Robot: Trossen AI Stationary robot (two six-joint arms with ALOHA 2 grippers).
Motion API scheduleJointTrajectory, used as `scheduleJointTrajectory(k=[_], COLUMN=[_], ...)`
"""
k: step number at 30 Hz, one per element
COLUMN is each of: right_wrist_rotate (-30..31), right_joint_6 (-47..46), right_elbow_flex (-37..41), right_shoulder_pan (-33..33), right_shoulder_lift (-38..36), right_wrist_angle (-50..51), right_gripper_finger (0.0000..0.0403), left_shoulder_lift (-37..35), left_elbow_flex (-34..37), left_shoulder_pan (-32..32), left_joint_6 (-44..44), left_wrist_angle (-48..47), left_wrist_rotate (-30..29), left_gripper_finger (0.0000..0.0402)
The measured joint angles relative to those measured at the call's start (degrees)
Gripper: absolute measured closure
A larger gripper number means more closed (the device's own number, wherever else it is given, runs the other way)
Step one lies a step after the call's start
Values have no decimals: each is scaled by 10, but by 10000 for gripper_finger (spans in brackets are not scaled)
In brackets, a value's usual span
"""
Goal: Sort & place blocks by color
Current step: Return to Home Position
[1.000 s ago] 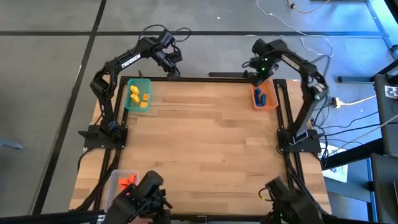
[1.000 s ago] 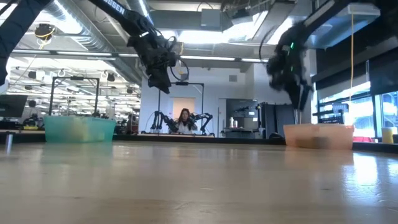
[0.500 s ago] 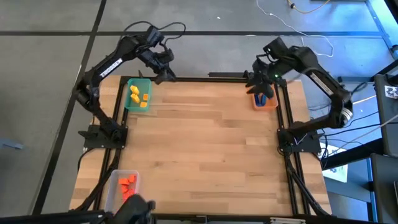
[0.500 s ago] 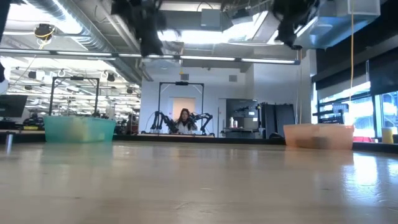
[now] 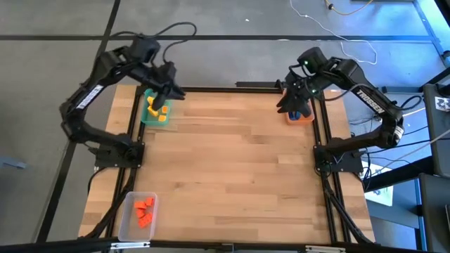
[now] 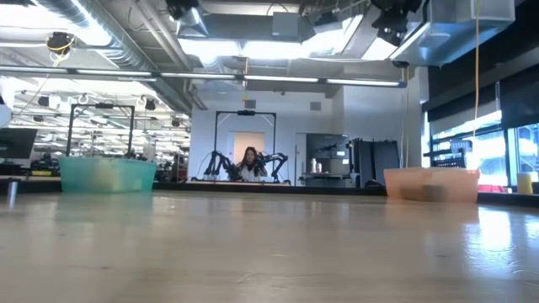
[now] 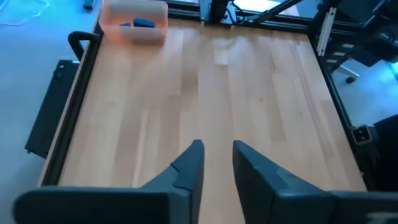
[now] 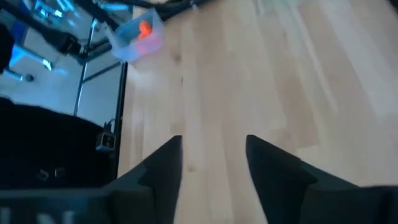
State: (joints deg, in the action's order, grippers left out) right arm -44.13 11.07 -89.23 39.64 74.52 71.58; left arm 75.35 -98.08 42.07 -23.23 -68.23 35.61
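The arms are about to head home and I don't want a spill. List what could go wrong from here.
1. The left end effector hangs by the green bin; a low swing could clip it and scatter the yellow blocks.
2. The right end effector hangs over the orange bin; same hazard for the blue blocks.

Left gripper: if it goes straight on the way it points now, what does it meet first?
Probably the bare wooden table: nothing lies between the left gripper and the wood. The orange bin with blue blocks sits farther off, to one side. Depth is uncertain.
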Motion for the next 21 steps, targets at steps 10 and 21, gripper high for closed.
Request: scheduleJointTrajectory(k=[10, 21], right_wrist_rotate=[10, 11], right_joint_6=[32, 82], right_elbow_flex=[0, 0], right_shoulder_pan=[-54, -88], right_shoulder_lift=[0, -42], right_wrist_angle=[-1, 13], right_gripper_finger=[393, 401], left_shoulder_lift=[-105, -309], left_elbow_flex=[61, 312], left_shoulder_pan=[-17, -16], left_joint_6=[32, 159], left_wrist_angle=[-7, 193], left_wrist_rotate=[-8, -56], left_gripper_finger=[397, 401])
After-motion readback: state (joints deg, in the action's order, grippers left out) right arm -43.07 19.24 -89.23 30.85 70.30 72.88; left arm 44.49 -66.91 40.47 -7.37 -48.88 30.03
